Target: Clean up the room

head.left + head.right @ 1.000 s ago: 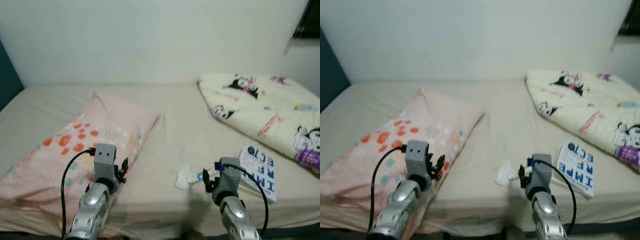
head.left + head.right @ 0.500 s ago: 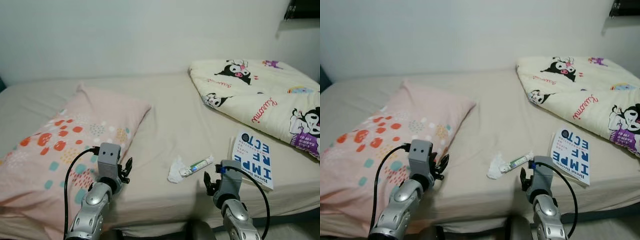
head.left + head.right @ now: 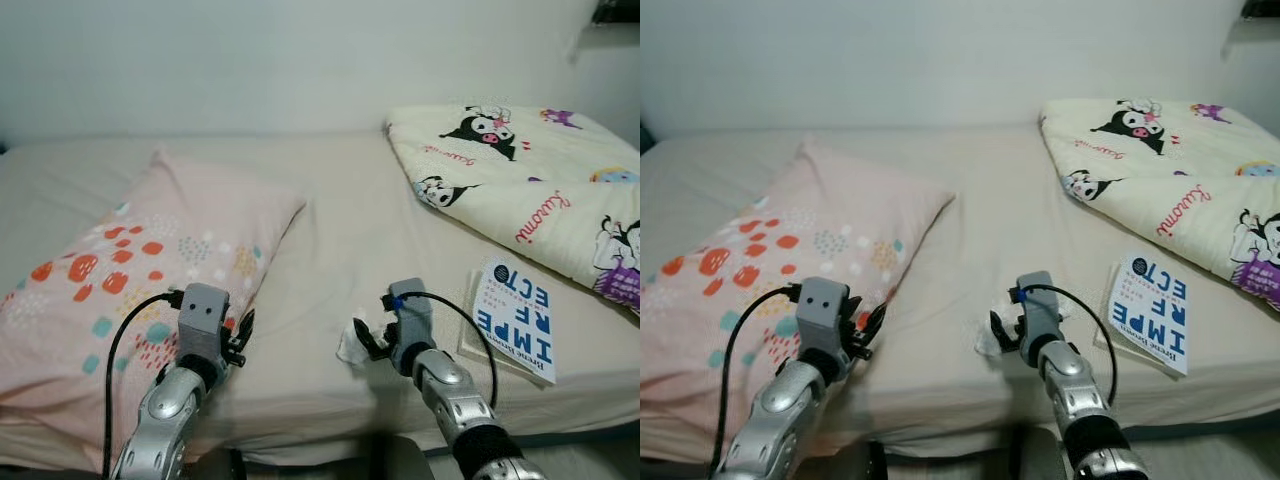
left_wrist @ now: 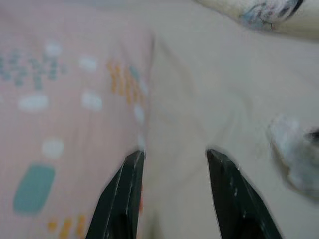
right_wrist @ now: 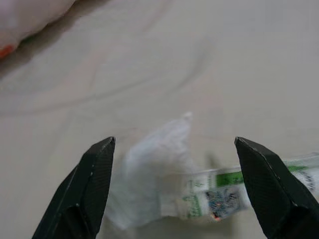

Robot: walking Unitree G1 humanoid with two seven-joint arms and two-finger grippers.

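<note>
The right gripper [image 5: 174, 194] hangs low over the beige bed sheet [image 3: 350, 240] with its two black fingers [image 5: 84, 194] spread wide, and between them — just beyond the tips — lies a crumpled white tissue [image 5: 149, 169] touching a small tube [image 5: 234, 191] with a green and white label. The tube runs from the tissue out toward one finger and past it; neither finger touches either thing. In the head views the tissue [image 3: 352, 342] sits right at the front of that gripper, with a book [image 3: 512, 320] printed in large blue letters lying flat on the sheet well off to the outer side of the fingers, its far edge just beside a folded cartoon-print blanket [image 3: 520, 180]. The left gripper [image 4: 174, 164] hovers at the edge of a pink pillow [image 3: 130, 270] with coloured spots — its fingers [image 4: 122, 194] moderately apart, holding nothing, one over the pillow's edge and the other over bare sheet.
</note>
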